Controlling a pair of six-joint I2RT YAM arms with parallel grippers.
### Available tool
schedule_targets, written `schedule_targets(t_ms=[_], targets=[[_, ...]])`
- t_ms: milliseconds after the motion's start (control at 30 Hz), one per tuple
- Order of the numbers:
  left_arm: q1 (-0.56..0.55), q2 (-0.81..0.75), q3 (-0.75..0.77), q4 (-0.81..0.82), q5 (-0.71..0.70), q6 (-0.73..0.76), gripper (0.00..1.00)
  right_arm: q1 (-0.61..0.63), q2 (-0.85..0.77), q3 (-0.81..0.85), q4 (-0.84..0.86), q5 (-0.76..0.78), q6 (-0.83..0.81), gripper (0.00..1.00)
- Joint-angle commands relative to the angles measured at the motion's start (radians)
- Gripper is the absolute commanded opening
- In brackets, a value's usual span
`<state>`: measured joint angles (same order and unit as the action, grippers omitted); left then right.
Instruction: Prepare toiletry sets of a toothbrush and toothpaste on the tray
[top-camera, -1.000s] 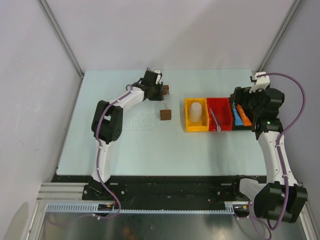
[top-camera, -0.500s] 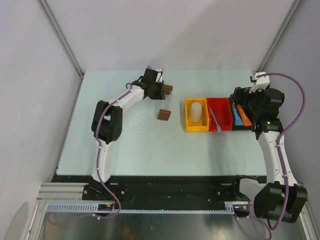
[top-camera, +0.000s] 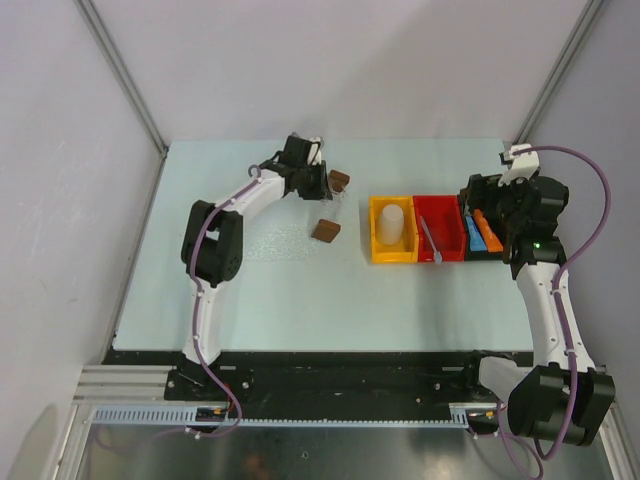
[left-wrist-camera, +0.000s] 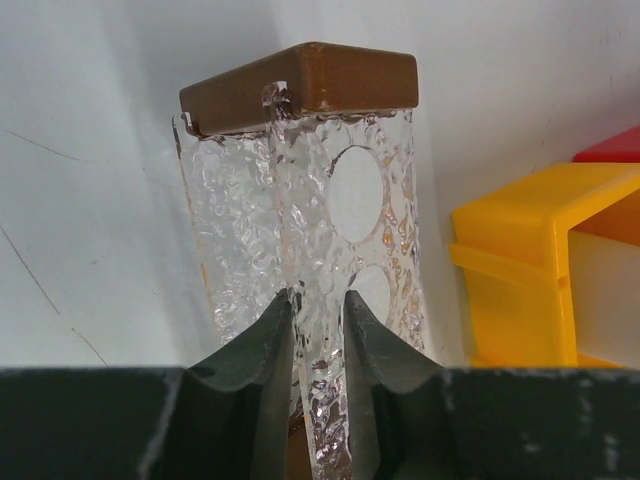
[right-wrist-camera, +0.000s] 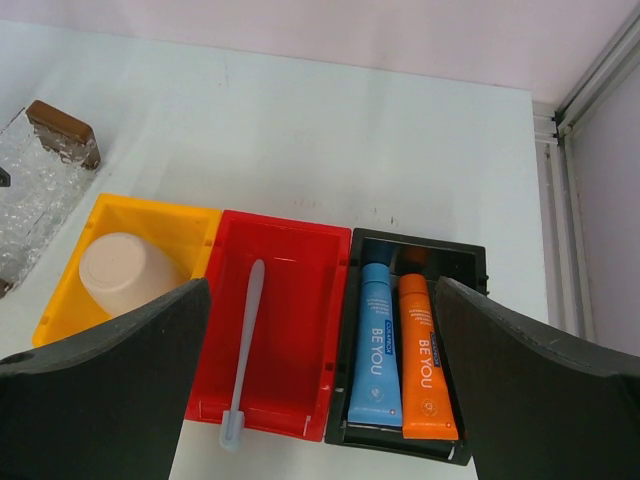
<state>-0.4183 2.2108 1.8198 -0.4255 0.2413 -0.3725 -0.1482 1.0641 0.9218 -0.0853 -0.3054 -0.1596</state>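
The tray (top-camera: 333, 207) is clear plastic with a brown block (left-wrist-camera: 300, 85) at each short end. It lies left of the bins, and in the left wrist view its long side wall (left-wrist-camera: 340, 200) stands up between my fingers. My left gripper (top-camera: 320, 184) (left-wrist-camera: 318, 295) is shut on that wall. The whitish toothbrush (right-wrist-camera: 245, 340) (top-camera: 432, 241) lies in the red bin (right-wrist-camera: 285, 222). The toothpaste, a blue tube (right-wrist-camera: 374, 350) and an orange tube (right-wrist-camera: 424, 360), lies in the black bin (right-wrist-camera: 420, 243). My right gripper (right-wrist-camera: 320, 285) (top-camera: 497, 215) hovers wide open above these bins, holding nothing.
A yellow bin (top-camera: 375, 230) (right-wrist-camera: 150, 207) with a beige cup (right-wrist-camera: 125, 270) stands just right of the tray, next to the red bin (top-camera: 440, 205). The three bins form one row at the table's right. A metal post rises beyond the right arm.
My left gripper's jaws have narrowed onto the tray's wall and the tray has swung, its far block moving right and its near block shifting left. The right arm has not moved.
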Motion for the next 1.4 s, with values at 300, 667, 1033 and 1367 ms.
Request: schedule_targets(t_ms=[300,667,1033,1367], targets=[[0.047,0.009,0.004,0.051,0.205,-0.065,0.0,-0.005,0.01,-0.001,0.019,-0.018,-0.023,1.0],[0.061,-0.005,-0.017,0.123,0.346,-0.103,0.0,-0.005,0.016,0.0,0.018,-0.014,-0.026,1.0],[0.121,-0.091,-0.123,0.194,0.438,-0.143,0.0,-0.005,0.014,0.0,0.016,-0.017,-0.027,1.0],[0.236,-0.279,-0.387,0.347,0.625,-0.192,0.0,-0.004,0.026,0.0,0.016,-0.023,-0.029,1.0]])
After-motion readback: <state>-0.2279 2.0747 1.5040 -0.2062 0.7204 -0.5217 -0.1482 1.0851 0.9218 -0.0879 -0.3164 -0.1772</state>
